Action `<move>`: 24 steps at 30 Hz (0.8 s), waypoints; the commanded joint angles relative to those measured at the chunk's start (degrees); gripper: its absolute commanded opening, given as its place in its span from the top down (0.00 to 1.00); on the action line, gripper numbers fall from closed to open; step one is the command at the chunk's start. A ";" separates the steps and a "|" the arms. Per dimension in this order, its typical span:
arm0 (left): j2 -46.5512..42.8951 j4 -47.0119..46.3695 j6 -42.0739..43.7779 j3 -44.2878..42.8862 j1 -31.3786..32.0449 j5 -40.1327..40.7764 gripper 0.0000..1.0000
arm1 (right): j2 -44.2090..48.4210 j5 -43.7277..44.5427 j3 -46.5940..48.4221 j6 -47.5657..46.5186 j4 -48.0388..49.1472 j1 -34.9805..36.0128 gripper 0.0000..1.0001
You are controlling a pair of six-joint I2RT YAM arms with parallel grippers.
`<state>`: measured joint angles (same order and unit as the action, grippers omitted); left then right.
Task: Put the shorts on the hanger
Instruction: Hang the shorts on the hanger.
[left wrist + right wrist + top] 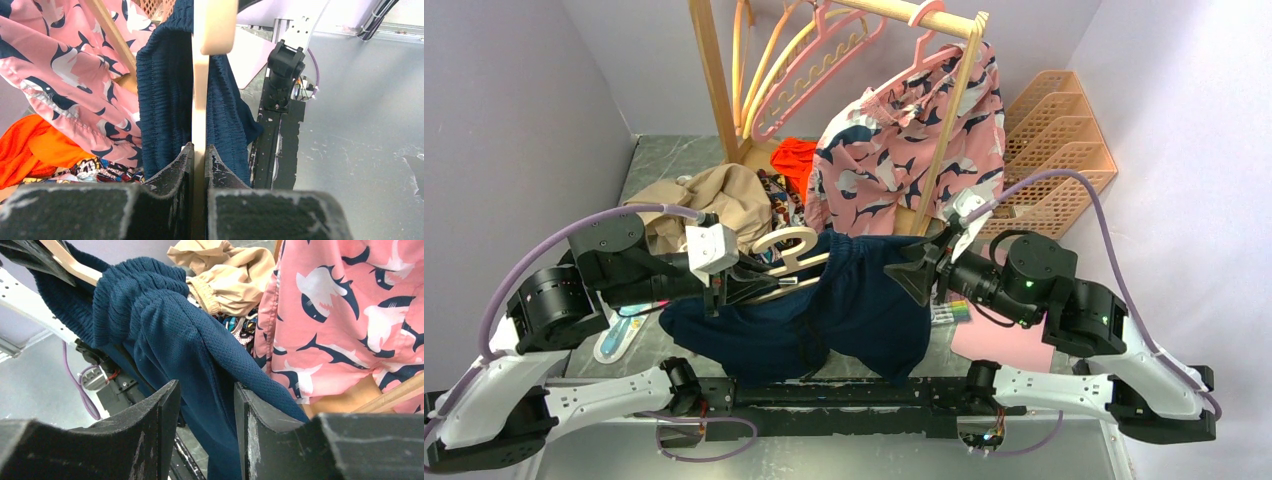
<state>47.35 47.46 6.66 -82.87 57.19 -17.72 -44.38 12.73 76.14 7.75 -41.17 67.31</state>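
Note:
The navy shorts [854, 310] hang draped over the cream hanger [789, 250], which is held above the table's near middle. My left gripper [746, 285] is shut on the hanger's flat body; in the left wrist view the hanger [200, 100] runs up from between the closed jaws of the gripper [199, 155], with the ribbed waistband of the shorts [165, 90] on both sides. My right gripper [916, 270] is open at the right side of the shorts. In the right wrist view the navy fabric [165, 335] hangs in the gap of the gripper [205, 395], unpinched, and the hanger's end [70, 265] shows top left.
A wooden rack [714, 80] stands at the back with pink hangers [814, 70] and pink shark-print shorts [904, 140]. A tan garment [714, 195] lies in front of it to the left, and an orange garment [796, 155] lies under it. An orange basket [1054, 140] is at the right; a pink sheet [999, 340] is near the right arm.

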 commanded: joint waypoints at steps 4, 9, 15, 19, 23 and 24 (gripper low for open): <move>-0.29 -5.18 -0.24 -1.58 -0.06 -0.84 0.93 | -1.26 -1.70 -2.29 0.07 4.36 0.06 0.66; -0.71 -4.48 0.00 -1.26 -0.06 -0.04 0.93 | 0.39 -3.45 -2.29 0.20 6.64 0.02 1.00; -2.35 -2.81 0.20 -0.49 -0.06 2.15 0.93 | 3.59 0.08 0.10 0.37 4.07 0.02 1.00; -3.28 -2.54 0.11 0.19 -0.06 3.00 0.93 | 5.51 2.04 -0.27 1.13 0.95 0.09 1.00; -3.32 -2.57 0.49 -0.53 -0.06 4.13 0.93 | 6.68 2.77 -1.26 2.52 -1.18 0.06 1.00; -3.24 -2.55 0.62 -0.68 -0.06 4.23 0.93 | 6.90 2.88 -1.44 2.73 -1.60 0.02 1.00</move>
<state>44.45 47.48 6.70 -82.70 57.21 -16.43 -38.65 13.39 74.89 8.95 -39.94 67.31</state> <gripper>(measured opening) 0.106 0.015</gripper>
